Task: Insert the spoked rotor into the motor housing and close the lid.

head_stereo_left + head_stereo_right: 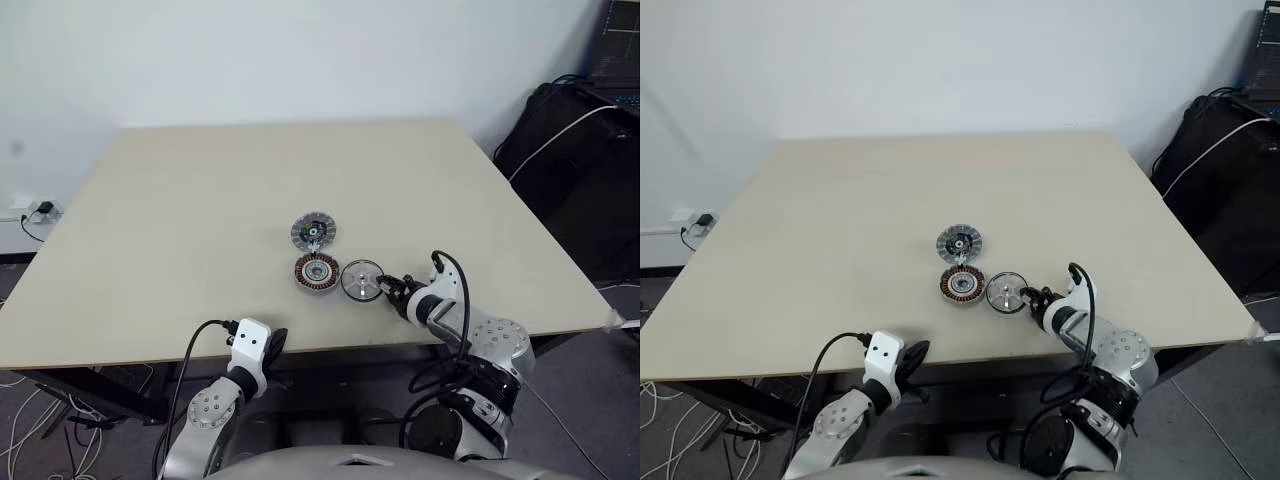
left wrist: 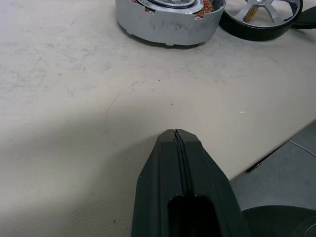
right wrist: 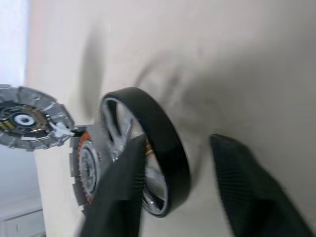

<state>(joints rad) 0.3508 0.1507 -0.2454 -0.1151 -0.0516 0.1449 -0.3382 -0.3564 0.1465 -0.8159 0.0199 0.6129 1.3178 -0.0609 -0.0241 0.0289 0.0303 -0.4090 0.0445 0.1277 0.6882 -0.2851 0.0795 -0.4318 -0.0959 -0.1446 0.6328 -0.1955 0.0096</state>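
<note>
Black-rimmed, the spoked rotor (image 1: 361,280) lies on the table (image 1: 180,230) beside the motor housing (image 1: 316,271), not yet inserted, lid (image 1: 313,233) off; right jaws straddle its rim, left jaws closed, empty.

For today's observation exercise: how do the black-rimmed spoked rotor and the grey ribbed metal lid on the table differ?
The black-rimmed spoked rotor is open between its silver spokes; the grey ribbed metal lid is a solid disc with a dark centre. The rotor lies beside the copper-wound motor housing, at the right gripper; the lid lies beyond the housing, away from both grippers. Both are round, but only the rotor lies flat on the table.
</note>
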